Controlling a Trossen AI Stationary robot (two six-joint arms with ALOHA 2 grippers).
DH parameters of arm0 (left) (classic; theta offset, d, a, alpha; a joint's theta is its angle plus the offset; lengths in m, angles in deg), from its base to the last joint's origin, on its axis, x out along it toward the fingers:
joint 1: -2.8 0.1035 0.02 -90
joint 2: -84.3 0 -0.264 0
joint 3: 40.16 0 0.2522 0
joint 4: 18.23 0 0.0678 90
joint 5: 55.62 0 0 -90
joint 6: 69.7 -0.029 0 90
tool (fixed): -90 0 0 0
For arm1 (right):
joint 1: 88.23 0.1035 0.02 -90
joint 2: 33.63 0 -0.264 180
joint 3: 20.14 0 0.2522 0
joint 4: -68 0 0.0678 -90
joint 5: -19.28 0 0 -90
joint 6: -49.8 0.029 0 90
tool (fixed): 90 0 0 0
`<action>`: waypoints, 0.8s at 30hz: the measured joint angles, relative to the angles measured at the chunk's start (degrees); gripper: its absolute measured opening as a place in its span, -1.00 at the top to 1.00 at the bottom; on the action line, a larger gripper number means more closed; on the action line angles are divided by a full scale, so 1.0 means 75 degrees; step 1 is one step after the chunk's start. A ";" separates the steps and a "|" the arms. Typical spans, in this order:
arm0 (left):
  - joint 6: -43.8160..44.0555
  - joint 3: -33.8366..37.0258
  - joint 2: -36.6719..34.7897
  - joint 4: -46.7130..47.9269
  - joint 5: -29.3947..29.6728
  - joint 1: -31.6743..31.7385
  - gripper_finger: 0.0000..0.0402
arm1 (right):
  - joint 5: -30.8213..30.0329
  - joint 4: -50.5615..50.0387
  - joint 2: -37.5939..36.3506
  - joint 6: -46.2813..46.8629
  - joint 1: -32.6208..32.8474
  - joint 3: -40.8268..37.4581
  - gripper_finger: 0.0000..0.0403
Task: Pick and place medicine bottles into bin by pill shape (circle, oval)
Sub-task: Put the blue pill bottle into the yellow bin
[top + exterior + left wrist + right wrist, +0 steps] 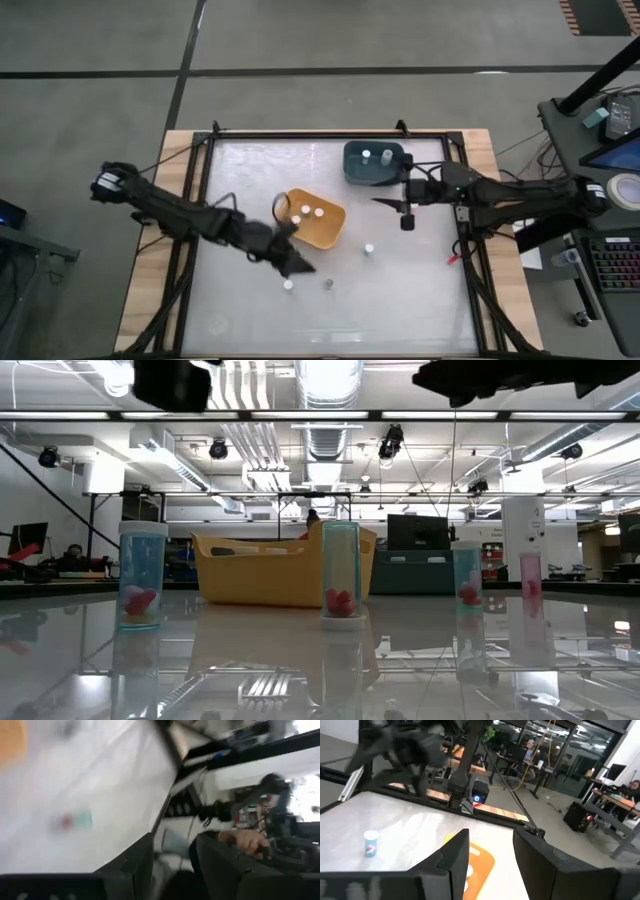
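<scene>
The orange-yellow bin [330, 232] sits mid-table with three white-capped medicine bottles [305, 209] standing in it. The teal bin [352, 170] at the far side holds two bottles [366, 154]. Loose bottles stand upright on the table [369, 248], [288, 285], [327, 283]; the low view shows them as clear tubes [340, 575] with red pills at the bottom. My left gripper [300, 265] hovers just near of the orange bin, open and empty [172, 870]. My right gripper [385, 202] hangs just near of the teal bin, open and empty [490, 860].
A black frame [330, 134] rims the white tabletop, with wooden edges outside it. A person's hand [245, 840] shows beyond the table in the left wrist view. Free table surface lies toward the near edge and the left side.
</scene>
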State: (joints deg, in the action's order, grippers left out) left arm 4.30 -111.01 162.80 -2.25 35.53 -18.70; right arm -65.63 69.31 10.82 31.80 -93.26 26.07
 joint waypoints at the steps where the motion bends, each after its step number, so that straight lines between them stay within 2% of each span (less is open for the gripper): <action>1: 0.0449 -0.0295 0.0230 0.0289 0.0003 -0.0209 0.33 | 0.0006 -0.0085 -0.0101 0.0071 0.0002 -0.0016 0.29; 5: 0.2492 -0.1586 0.1094 0.1454 -0.0091 -0.1002 0.33 | 0.0122 -0.0192 -0.0306 0.0334 -0.0001 -0.0112 0.29; 8: 0.4085 -0.2739 0.1798 0.2725 -0.0635 -0.1535 0.36 | 0.0529 -0.0204 -0.0304 0.0476 0.0002 -0.0120 0.30; 11: 0.5050 -0.3839 0.2559 0.4024 -0.1062 -0.1980 0.44 | 0.0786 -0.0186 -0.0226 0.0609 0.0005 -0.0120 0.32; 14: 0.5106 -0.4771 0.3165 0.5262 -0.1046 -0.2249 0.55 | 0.0781 -0.0182 -0.0109 0.0609 0.0016 -0.0120 0.32; 19: 0.4982 -0.5834 0.4039 0.8593 -0.0858 -0.2294 0.72 | 0.0785 -0.0131 0.0055 0.0804 0.0016 -0.0120 0.33; 21: 0.4886 -0.6115 0.4255 0.9641 -0.0176 -0.2274 0.77 | 0.0783 -0.0140 0.0099 0.0832 0.0016 -0.0120 0.33; 24: 0.4574 -0.6169 0.4356 0.9891 0.0907 -0.2139 0.82 | 0.0783 -0.0132 0.0145 0.1002 0.0016 -0.0120 0.33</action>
State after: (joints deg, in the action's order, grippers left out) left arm 38.60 -157.28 195.47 71.93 42.33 -34.74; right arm -59.76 68.31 11.91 39.31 -93.14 25.18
